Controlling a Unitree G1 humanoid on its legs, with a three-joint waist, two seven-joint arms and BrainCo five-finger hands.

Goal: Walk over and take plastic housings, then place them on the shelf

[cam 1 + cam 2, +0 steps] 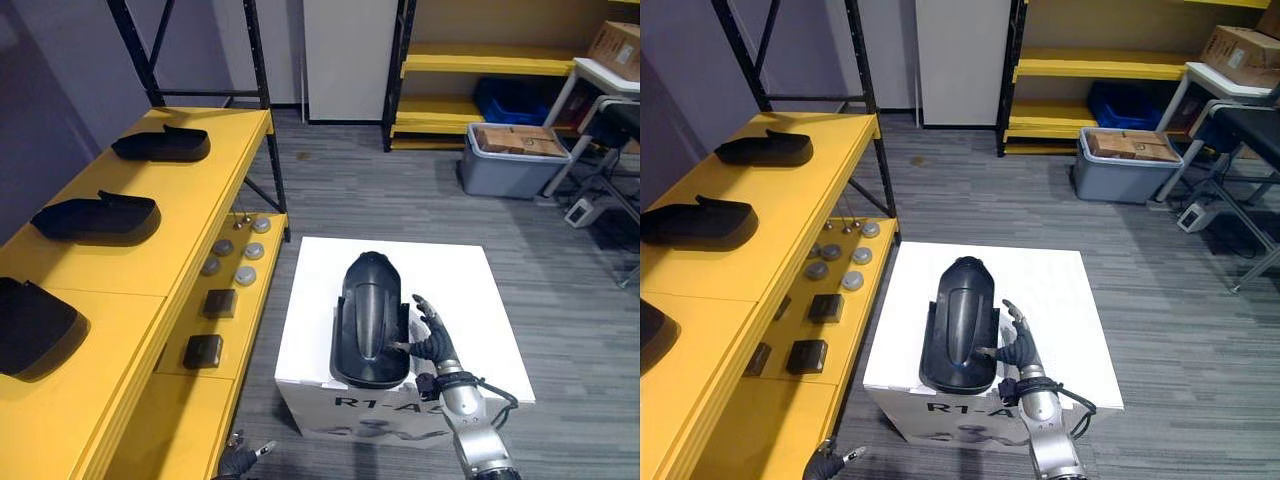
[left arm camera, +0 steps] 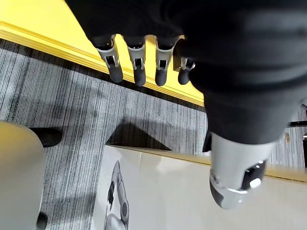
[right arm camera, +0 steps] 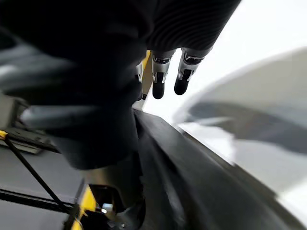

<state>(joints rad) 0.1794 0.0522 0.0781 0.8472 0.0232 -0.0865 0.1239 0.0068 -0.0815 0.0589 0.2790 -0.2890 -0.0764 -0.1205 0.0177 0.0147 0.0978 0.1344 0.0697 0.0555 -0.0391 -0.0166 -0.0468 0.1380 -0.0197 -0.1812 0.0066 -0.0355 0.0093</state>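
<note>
A long black plastic housing (image 1: 370,315) lies on top of a white box (image 1: 470,290) in front of me. My right hand (image 1: 432,335) is at the housing's right side, open, with straight fingers (image 3: 165,79) and its thumb touching the housing's edge (image 3: 201,182). My left hand (image 1: 240,460) hangs low beside the yellow shelf, open with its fingers (image 2: 139,62) relaxed and holding nothing. Three more black housings (image 1: 162,145), (image 1: 98,218), (image 1: 35,325) lie in a row on the yellow shelf top (image 1: 200,210) at my left.
A lower yellow shelf level holds several grey discs (image 1: 245,275) and dark blocks (image 1: 203,350). Black shelf uprights (image 1: 262,110) stand close to the box. A grey bin of cardboard boxes (image 1: 510,160) and a chair frame stand at the far right on grey carpet.
</note>
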